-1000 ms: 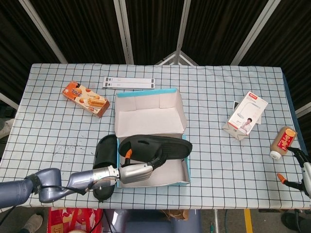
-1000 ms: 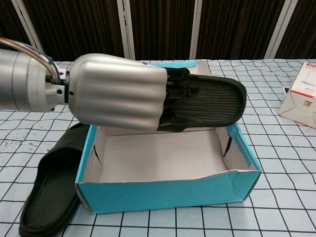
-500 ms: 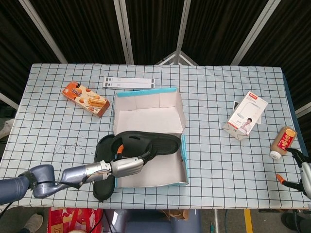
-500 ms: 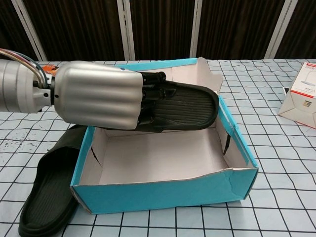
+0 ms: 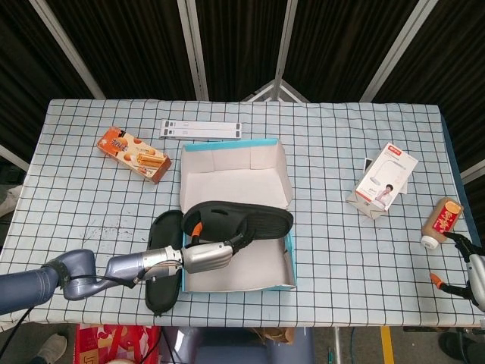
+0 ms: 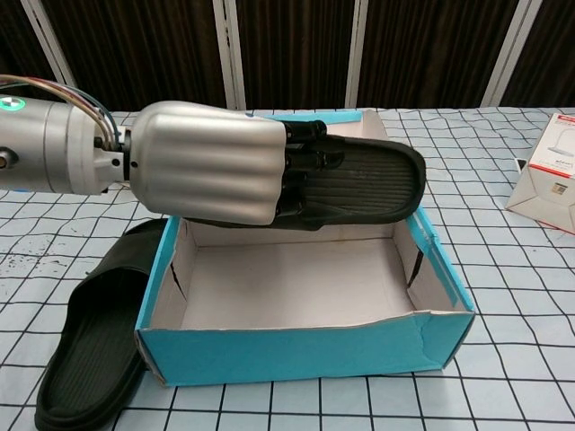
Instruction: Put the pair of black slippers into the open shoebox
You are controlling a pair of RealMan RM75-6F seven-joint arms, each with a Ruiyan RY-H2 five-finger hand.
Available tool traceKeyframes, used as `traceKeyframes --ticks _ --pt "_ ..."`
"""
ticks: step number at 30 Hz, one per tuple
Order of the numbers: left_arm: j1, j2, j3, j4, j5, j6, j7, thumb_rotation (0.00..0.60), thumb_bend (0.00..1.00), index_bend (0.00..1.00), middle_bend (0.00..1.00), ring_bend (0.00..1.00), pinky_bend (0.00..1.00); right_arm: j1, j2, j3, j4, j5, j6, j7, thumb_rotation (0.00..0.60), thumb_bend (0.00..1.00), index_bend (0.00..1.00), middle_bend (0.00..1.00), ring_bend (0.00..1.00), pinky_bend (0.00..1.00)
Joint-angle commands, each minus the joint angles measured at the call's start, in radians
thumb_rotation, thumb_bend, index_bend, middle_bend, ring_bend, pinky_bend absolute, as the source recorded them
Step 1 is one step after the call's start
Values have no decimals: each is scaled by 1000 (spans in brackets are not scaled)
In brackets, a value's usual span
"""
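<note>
While the second slipper (image 6: 85, 359) lies on the table just left of the shoebox (image 6: 305, 352), the left hand (image 6: 211, 162) grips the first slipper (image 6: 364, 178) above it; lowering and releasing seems next. Right hand's (image 5: 474, 267) state: open and empty.

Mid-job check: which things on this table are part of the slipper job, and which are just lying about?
Job:
- held slipper, gripped by the left hand over the box
- second slipper, on the table left of the box
- open shoebox

Lying about:
- snack box
- white strip
- white carton
- bottle, near the right hand
</note>
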Motion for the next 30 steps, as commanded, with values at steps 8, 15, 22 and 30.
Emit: traceKeyframes --ticks 8,15,22,30 --pt "-9 -38 19 39 -12 -18 8 600 313 462 546 150 239 -1 3 -1 -1 6 -7 5 600 234 194 202 252 213" --pt "-20 -78 27 75 -17 -17 -1 600 313 462 546 150 239 -1 5 -1 -3 6 -8 6 600 233 194 202 253 213" --pt "-27 -106 47 108 -22 -23 -14 600 313 462 546 150 239 -1 9 -1 -4 9 -12 13 600 233 194 203 253 213" --pt "-28 -128 73 141 -23 -16 -32 600 313 462 546 150 239 -2 12 -2 -6 8 -13 17 600 234 194 203 252 213"
